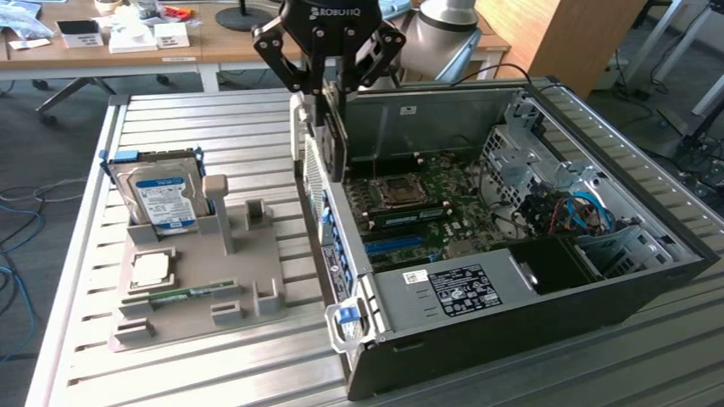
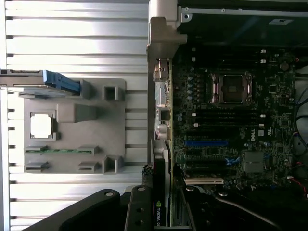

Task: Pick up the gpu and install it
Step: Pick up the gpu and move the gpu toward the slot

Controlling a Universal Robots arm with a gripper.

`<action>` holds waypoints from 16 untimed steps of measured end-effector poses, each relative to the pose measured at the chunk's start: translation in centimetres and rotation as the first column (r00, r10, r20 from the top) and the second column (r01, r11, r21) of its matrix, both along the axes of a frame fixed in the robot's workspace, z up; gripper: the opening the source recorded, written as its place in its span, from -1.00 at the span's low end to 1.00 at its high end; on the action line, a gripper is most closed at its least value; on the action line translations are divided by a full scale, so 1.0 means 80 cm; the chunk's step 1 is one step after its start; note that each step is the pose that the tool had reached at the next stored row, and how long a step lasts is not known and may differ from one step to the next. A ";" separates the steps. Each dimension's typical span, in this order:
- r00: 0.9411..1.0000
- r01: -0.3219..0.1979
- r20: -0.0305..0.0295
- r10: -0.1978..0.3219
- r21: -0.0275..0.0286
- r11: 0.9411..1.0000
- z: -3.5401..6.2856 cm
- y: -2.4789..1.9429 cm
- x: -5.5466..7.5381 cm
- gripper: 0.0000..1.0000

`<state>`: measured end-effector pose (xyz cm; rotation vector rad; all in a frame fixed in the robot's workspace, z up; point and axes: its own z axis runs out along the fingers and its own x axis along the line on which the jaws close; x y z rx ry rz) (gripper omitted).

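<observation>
The hand point(image 1: 331, 89) is closed on the gpu point(image 1: 331, 140), its two fingers point(image 1: 308, 80) pinching the card's upper edge. The gpu hangs upright and edge-on straight below the hand, right beside the rear wall of the open case point(image 1: 633, 280). In the wrist view the card point(image 2: 159, 192) sits clamped between the black fingers point(image 2: 138, 209), in line with that wall and the row of rear ports. Whether its lower edge touches anything inside the case cannot be told.

Below the hand, inside the case, lies the motherboard point(image 1: 442, 212) with its square socket point(image 1: 398, 188) and a blue slot point(image 1: 402, 246). The power supply point(image 1: 453, 288) sits further along the case floor.

Outside the case, to the exterior view's left of the hand and lower, a grey tray point(image 1: 243, 271) rests on the table point(image 1: 192, 119). A hard drive point(image 1: 164, 195) stands propped in the tray's far end. A square chip point(image 1: 151, 270) lies flat further along, and a memory stick point(image 1: 186, 294) rests in a groove just beyond the chip.
</observation>
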<state>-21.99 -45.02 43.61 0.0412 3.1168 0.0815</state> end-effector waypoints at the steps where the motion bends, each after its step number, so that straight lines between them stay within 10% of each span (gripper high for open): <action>1: 1.000 0.000 0.000 0.000 0.000 1.000 0.000 0.0000 0.002 -0.47; 16: 1.000 0.000 0.000 0.000 0.000 1.000 0.000 0.0001 0.032 -0.47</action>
